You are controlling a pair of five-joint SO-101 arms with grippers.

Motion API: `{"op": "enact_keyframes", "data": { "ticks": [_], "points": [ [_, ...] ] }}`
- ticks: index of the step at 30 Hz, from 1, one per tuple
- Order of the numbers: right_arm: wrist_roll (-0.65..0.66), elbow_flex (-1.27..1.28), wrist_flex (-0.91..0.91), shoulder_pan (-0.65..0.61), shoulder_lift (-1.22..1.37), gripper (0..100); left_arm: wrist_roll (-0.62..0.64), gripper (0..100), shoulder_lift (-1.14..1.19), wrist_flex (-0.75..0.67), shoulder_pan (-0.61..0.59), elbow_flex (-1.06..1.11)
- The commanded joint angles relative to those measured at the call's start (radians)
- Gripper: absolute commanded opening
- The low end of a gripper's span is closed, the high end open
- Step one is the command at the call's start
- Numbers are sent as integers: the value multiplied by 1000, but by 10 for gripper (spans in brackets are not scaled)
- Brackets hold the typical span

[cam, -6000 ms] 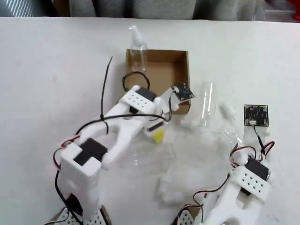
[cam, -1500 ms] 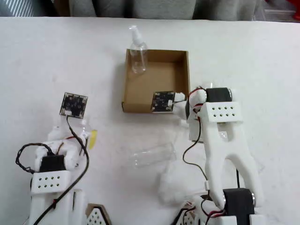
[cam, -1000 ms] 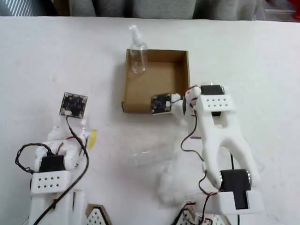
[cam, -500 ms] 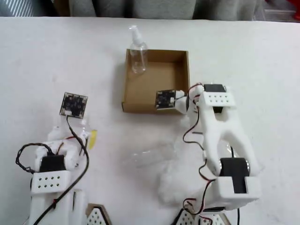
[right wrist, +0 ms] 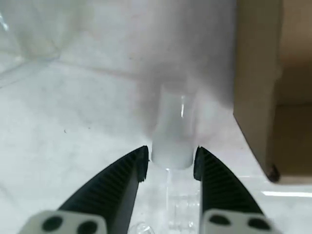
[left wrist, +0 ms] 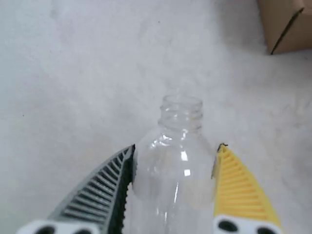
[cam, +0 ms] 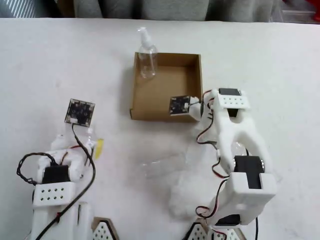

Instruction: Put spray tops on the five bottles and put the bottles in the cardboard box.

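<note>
**A:** High view first. What has moved?

**B:** The left arm (cam: 57, 175) has pulled back from the cardboard box (cam: 150, 95) to 8 o'clock on the table (cam: 50, 60). The right arm (cam: 235, 135) has come up from 4 o'clock, and its wrist is now at the box's 5 o'clock corner. Over the last second it folded up above that spot instead of travelling. A capped bottle (cam: 145, 57) stands at the box's 11 o'clock corner. A bare bottle (cam: 162, 166) lies at the box's 6 o'clock and has not moved.

**A:** And the left wrist view?

**B:** The left gripper (left wrist: 175, 148) has its grey and yellow fingers clamped on an open-necked bottle (left wrist: 178, 170). The neck sticks out free.

**A:** Right wrist view?

**B:** The right gripper (right wrist: 170, 155) has its black fingers open around a white spray top (right wrist: 173, 129), just beside the cardboard box wall.

**A:** So where does that leave the task?

**B:** By my reading, only the bottle is picked. Top and neck are still well apart, so the top has to be gripped, carried towards 8 o'clock and lined up squarely over the neck.
</note>
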Motion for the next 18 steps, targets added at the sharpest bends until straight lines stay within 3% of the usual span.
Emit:
{"op": "enact_keyframes", "data": {
  "ticks": [1,18],
  "points": [
    [-35,-43,-8,-30,-13,142,-11,187,-22,-25,-7,2],
    [-83,-12,-68,-35,-7,142,-15,186,-22,-25,-7,2]
  ]
}}
